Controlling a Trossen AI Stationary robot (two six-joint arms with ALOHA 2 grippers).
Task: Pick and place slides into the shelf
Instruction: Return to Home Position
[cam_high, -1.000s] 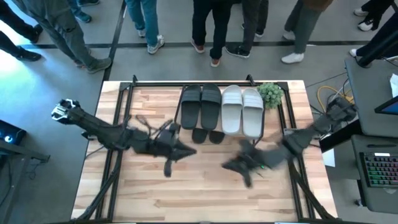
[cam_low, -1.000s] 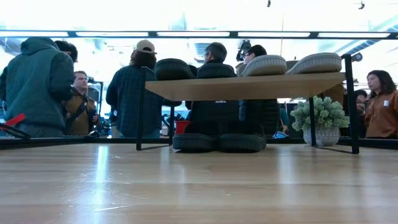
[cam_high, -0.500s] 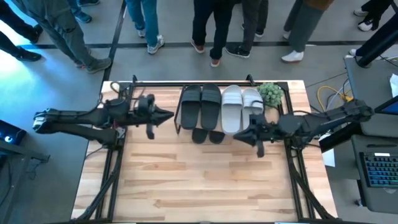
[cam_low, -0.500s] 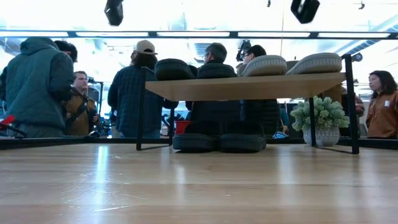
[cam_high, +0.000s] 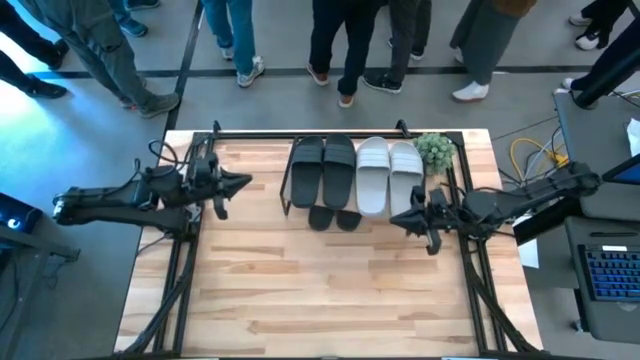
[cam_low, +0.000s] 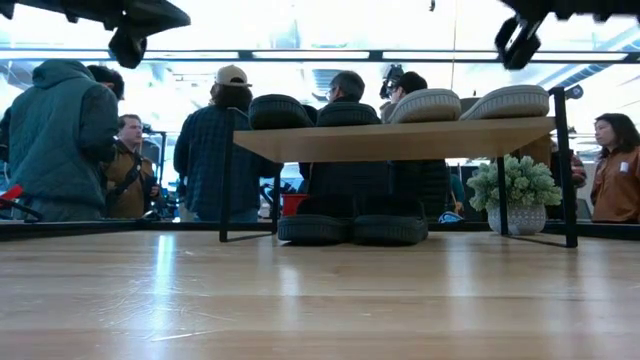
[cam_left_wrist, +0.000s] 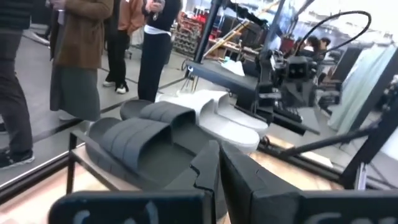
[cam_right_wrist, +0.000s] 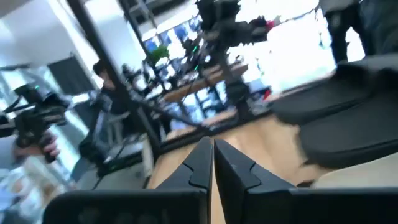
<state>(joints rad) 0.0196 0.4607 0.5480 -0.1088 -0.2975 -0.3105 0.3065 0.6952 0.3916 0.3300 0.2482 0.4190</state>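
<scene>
Two black slides (cam_high: 323, 170) and two pale slides (cam_high: 388, 176) lie side by side, soles down, on the shelf's wood top board (cam_low: 400, 140). Two more black slides (cam_low: 350, 229) rest on the table under the shelf, their ends showing in the high view (cam_high: 333, 218). My left gripper (cam_high: 243, 182) hovers shut left of the shelf, pointing at it (cam_left_wrist: 217, 171). My right gripper (cam_high: 396, 219) hovers shut by the shelf's near right corner (cam_right_wrist: 211, 163). Both show at the low view's top, left gripper (cam_low: 128, 46) and right gripper (cam_low: 518, 42).
A small potted plant (cam_high: 435, 150) stands at the shelf's right end (cam_low: 515, 192). Black frame rails (cam_high: 185, 260) run along the table's left and right sides. Several people stand beyond the far edge (cam_high: 340, 40). The near half of the tabletop (cam_high: 320, 290) is bare wood.
Both arms have drawn back from the middle of the table toward the far edge, the left gripper also leftward and the right one rightward. The slides and the shelf have stayed where they were.
</scene>
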